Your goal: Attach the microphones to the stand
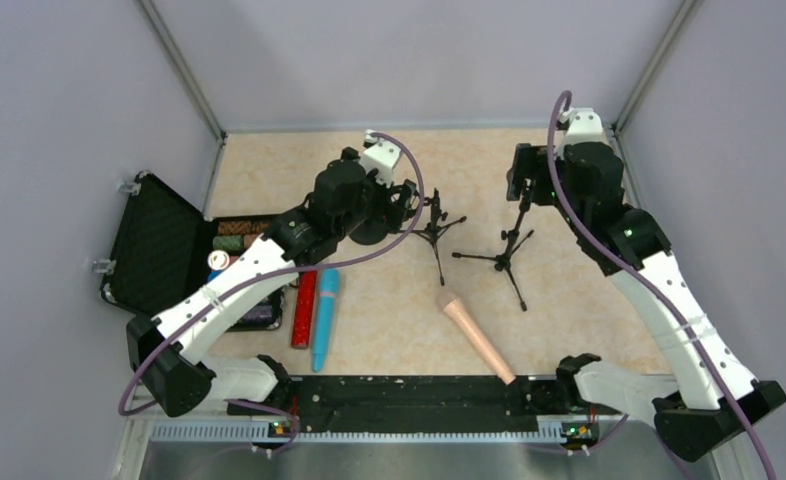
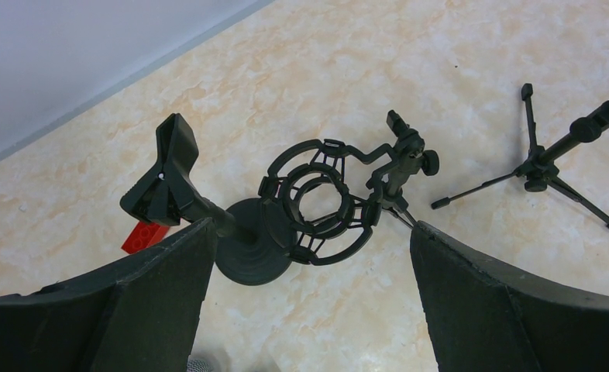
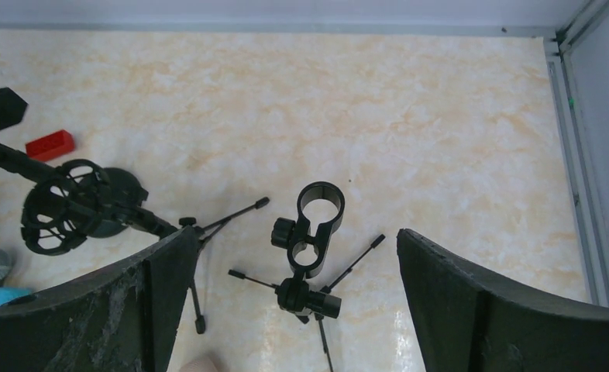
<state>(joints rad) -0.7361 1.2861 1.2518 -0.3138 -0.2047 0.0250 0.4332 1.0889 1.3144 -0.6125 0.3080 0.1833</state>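
Pale grey walls (image 1: 399, 60) around a beige marbled tabletop (image 1: 569, 320), aluminium corner posts (image 1: 182, 70), even light.

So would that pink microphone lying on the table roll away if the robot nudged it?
Probably, yes: the pink microphone lies flat on the table and is round-bodied. Its head looks wider than its tail, so it would likely curve rather than roll straight. It looks rigid, so it should lift without bending.

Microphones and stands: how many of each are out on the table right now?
Microphones: 3 (red, cyan-blue, peach-pink)
Stands: 3 (round-base clip stand, shock-mount tripod, ring-clamp tripod)
Total: 6
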